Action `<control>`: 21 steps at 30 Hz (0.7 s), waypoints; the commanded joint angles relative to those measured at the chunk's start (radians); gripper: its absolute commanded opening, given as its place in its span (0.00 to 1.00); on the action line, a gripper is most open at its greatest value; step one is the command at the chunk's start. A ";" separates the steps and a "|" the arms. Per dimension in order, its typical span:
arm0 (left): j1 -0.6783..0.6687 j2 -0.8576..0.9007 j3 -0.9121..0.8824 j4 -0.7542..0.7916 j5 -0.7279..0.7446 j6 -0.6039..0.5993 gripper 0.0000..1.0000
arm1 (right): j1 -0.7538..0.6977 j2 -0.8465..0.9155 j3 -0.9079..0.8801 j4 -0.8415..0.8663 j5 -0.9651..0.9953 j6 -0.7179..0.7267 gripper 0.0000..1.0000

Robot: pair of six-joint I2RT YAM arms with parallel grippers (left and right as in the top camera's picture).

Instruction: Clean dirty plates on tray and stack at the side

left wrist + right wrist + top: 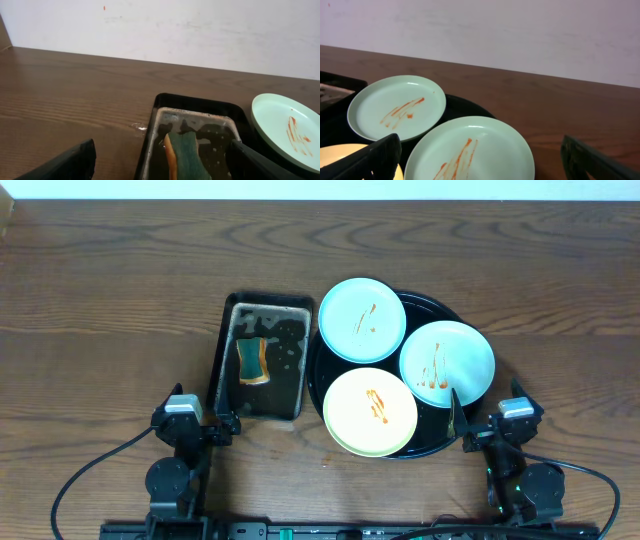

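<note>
While all three plates [370, 410] sit saucy on the tray [436, 305], nothing's cleaned or stacked; left gripper [162, 166] and right gripper [482, 162] have jaws wide open, empty.

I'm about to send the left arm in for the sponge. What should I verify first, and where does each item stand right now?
1. Left gripper empty, fingers spread: ok.
2. Right gripper empty, fingers spread: ok.
3. Sponge uncovered in the rectangular pan, ahead of the left gripper: ok.
4. All three on the tray, namely back mint plate, right mint plate and yellow plate: ok.
5. Plates clean: not ok, each shows sauce streaks.
6. Right mint plate lying flat: cannot tell; it reaches out over the tray's rim.
</note>
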 commanded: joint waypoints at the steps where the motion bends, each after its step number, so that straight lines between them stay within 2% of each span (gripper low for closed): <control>1: 0.003 0.002 -0.010 -0.047 -0.013 0.009 0.84 | -0.021 0.003 -0.001 -0.003 -0.008 -0.011 0.99; 21: 0.003 0.002 -0.010 -0.045 -0.013 0.016 0.84 | -0.021 0.003 -0.001 -0.002 -0.008 -0.011 0.99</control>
